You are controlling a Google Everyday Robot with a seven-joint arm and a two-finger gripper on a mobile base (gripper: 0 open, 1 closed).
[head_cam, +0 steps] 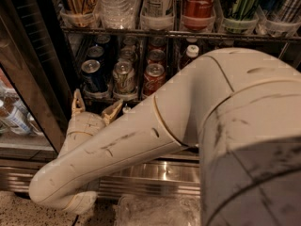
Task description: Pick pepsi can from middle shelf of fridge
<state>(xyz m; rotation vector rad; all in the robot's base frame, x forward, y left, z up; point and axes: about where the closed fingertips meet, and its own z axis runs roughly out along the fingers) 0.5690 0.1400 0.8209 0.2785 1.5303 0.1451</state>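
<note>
The pepsi can [92,74] is dark blue with a silver top and stands at the front of the left lane on the middle shelf [101,95] of the fridge [155,173]. More blue cans stand in line behind it. My gripper [94,108] is just below and in front of that can, at the shelf's front edge. Its two tan fingers [76,102] point up, spread apart, with nothing between them. My large white arm [188,112] covers the right part of the shelf.
A silver can [123,74] and a red cola can [153,76] stand beside the pepsi can. The rack above [160,33] holds tall bottles and a Coca-Cola can [198,4]. The glass door frame [28,84] is at the left.
</note>
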